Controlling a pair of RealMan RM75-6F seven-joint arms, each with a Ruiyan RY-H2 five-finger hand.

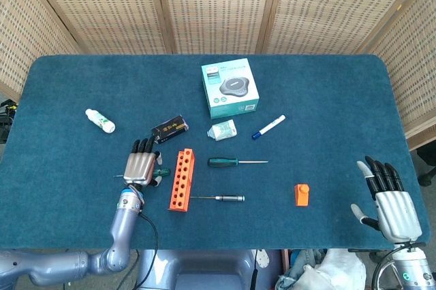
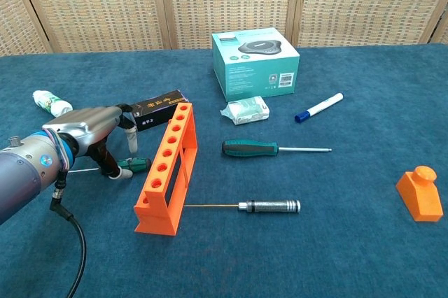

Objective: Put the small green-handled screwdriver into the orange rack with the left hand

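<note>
The small green-handled screwdriver (image 2: 136, 164) lies flat on the blue cloth just left of the orange rack (image 2: 168, 168), its thin shaft pointing left. My left hand (image 2: 92, 133) hovers over it, fingers stretched out toward the black box and thumb tip down beside the handle; I see no grip on it. In the head view the left hand (image 1: 140, 166) covers most of the screwdriver (image 1: 161, 172), next to the rack (image 1: 181, 180). My right hand (image 1: 390, 198) is held open above the table's front right corner, holding nothing.
Right of the rack lie a larger green-handled screwdriver (image 2: 248, 148) and a metal-handled one (image 2: 269, 206). A black box (image 2: 154, 109) sits just behind the left hand, a white bottle (image 2: 51, 103) further left. Teal box (image 2: 255, 62), white packet (image 2: 246, 110), marker (image 2: 318, 107), orange block (image 2: 420, 194).
</note>
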